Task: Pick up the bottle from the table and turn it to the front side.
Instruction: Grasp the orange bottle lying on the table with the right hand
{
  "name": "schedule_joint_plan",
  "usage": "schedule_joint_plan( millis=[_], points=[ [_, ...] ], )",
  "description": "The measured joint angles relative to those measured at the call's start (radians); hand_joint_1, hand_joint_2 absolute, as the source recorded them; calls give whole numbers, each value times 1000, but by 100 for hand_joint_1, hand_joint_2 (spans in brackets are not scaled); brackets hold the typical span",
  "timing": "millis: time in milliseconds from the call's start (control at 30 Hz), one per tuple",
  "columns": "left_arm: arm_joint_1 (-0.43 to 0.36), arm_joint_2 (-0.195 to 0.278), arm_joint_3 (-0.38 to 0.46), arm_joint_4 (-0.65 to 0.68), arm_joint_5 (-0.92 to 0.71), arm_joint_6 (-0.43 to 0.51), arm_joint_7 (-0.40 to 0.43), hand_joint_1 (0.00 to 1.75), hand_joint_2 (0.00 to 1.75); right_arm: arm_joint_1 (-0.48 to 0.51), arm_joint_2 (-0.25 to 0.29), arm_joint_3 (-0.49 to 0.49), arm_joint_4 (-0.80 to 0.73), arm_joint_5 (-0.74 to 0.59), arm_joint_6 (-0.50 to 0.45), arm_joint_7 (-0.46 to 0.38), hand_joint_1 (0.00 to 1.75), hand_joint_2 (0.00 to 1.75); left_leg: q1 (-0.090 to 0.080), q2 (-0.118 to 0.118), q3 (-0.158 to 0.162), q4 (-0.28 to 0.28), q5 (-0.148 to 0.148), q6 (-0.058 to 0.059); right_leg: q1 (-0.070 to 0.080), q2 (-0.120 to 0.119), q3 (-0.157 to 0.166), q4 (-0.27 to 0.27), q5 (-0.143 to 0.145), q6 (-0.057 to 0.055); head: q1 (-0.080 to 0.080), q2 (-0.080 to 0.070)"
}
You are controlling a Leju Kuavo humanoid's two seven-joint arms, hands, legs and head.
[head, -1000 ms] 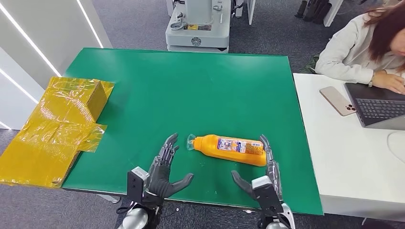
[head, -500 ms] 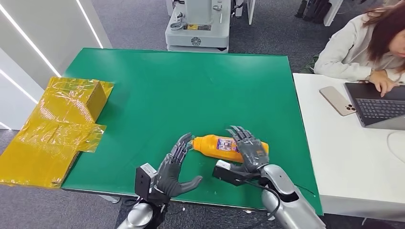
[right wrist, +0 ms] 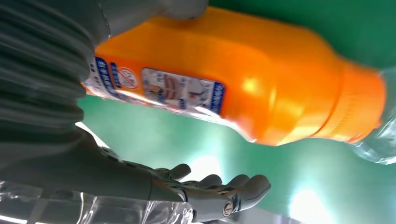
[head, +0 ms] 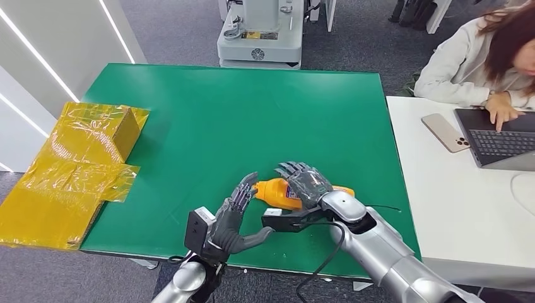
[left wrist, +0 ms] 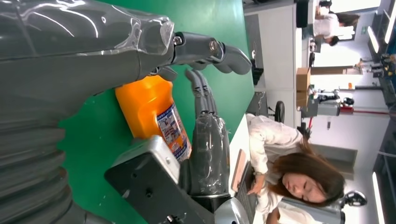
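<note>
An orange bottle [head: 275, 193] with a printed label lies on its side on the green table [head: 252, 113], cap end toward my left. My right hand [head: 305, 182] reaches over its middle, fingers stretched across the far side and thumb on the near side. In the right wrist view the bottle [right wrist: 243, 74] sits between the thumb and the fingers [right wrist: 210, 196], with green table showing in the gap. My left hand [head: 228, 221] is spread just off the cap end, fingertips close to it. The left wrist view shows the bottle [left wrist: 149, 107] with the right hand [left wrist: 210, 149] in front of it.
A yellow plastic-wrapped box [head: 88, 164] lies at the table's left edge. To the right is a white desk [head: 467, 214] with a phone [head: 445, 132] and a laptop [head: 498, 136], where a person [head: 473, 63] types. A grey machine [head: 262, 31] stands beyond the far edge.
My right hand came from the bottle's base end, swung over it and now lies across its middle. The left hand moved closer to the cap end. The bottle stays on the table.
</note>
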Motion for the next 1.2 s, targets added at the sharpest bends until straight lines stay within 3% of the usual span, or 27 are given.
schedule_joint_plan(
  millis=[200, 533, 767, 1000, 1200],
  points=[
    [1, -1, 1, 4, 9, 22, 3, 0, 175, -118, 37, 89, 79, -74, 113, -10, 0, 175, 0, -1, 0, 0, 0, 0, 0, -1, 0, 0, 0, 0, 0, 0],
    [26, 1, 29, 4, -13, 8, 4, 0, 175, -136, 0, 141, 95, -212, 113, 45, 0, 175, 0, -1, 0, 0, 0, 0, 0, -1, 0, -1, 0, 0, 0, 0],
    [43, 2, 50, 3, -24, 7, 3, 0, 175, -68, -84, 146, 67, -255, 82, 67, 0, 175, 0, -2, 0, 1, 0, 0, 0, -2, 1, -1, 0, 0, 0, 0],
    [51, 0, 60, -4, -42, -3, 22, 0, 175, -7, -165, 126, -19, -316, 109, 90, 0, 175, 0, -2, 3, 1, -1, 0, 0, -1, 3, -2, 0, 0, 0, 0],
    [59, 0, 61, -15, -52, -10, 40, 0, 175, 90, -242, 71, -150, -294, 108, 166, 0, 175, 0, -2, 8, 0, -2, 1, 1, -2, 10, -3, -2, 2, 0, 0]
  ],
)
